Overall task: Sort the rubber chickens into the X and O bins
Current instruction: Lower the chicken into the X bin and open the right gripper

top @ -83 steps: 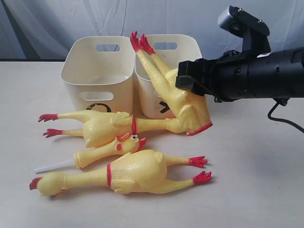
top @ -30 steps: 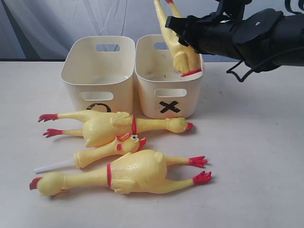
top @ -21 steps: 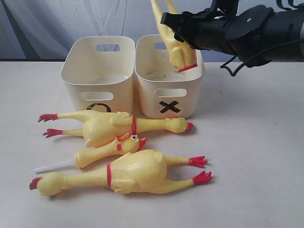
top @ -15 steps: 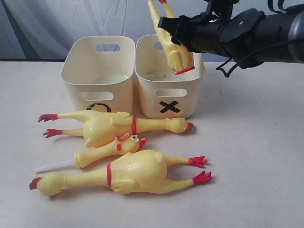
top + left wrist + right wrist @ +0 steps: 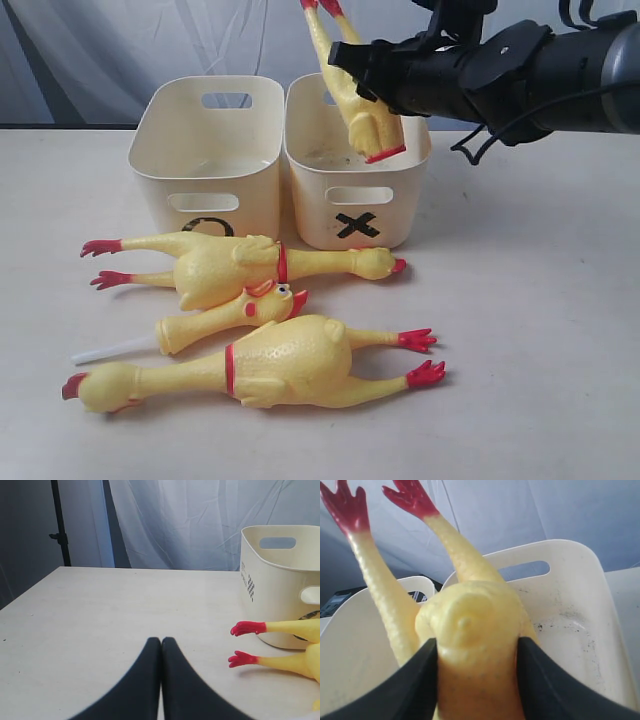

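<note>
Pale tabletop point(image 5: 520, 330), grey-white drapes point(image 5: 100, 50) behind; left fingers point(image 5: 145, 680) clenched, right fingers point(image 5: 415, 685) around a rubber chicken point(image 5: 475, 645).

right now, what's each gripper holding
Left gripper: closed, empty.
Right gripper: closed on a rubber chicken, feet up over the X bin.
</note>
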Tool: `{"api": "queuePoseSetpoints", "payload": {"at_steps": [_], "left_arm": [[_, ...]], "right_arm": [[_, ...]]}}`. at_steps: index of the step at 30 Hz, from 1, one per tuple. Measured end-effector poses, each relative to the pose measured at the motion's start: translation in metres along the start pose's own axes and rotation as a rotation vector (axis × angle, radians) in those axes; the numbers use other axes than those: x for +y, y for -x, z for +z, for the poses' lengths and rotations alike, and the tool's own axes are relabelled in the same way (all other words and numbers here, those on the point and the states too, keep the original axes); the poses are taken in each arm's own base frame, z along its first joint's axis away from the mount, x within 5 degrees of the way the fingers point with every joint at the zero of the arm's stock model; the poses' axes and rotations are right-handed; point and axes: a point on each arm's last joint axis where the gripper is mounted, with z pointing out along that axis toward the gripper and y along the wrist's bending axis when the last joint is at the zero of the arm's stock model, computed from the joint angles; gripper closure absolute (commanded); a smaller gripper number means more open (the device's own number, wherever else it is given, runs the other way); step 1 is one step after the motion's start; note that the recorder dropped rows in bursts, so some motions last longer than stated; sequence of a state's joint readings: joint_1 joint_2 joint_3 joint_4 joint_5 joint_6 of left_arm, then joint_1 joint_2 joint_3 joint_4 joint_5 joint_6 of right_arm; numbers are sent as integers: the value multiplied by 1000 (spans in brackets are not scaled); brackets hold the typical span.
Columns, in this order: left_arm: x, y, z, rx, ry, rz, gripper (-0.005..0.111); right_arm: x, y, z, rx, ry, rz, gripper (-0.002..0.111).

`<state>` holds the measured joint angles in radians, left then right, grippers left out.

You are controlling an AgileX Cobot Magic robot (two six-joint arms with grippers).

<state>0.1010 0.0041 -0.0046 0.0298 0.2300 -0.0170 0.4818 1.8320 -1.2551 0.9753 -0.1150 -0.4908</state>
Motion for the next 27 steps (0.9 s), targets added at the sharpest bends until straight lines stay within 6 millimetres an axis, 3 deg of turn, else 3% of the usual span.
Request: {"api": "queuePoseSetpoints", "payload": {"at_steps": [6, 12, 14, 27], "left_arm": [[0, 0, 0, 0, 0, 0, 107], [0, 0, 0, 0, 0, 0, 107], [0, 0, 0, 0, 0, 0, 107], [0, 0, 0, 0, 0, 0, 107]], "right_arm": [[1, -1, 0, 14, 8, 0, 105], [1, -2, 0, 20, 11, 0, 64], [1, -2, 0, 20, 11, 0, 56], [1, -1, 0, 20, 13, 0, 55]]}}
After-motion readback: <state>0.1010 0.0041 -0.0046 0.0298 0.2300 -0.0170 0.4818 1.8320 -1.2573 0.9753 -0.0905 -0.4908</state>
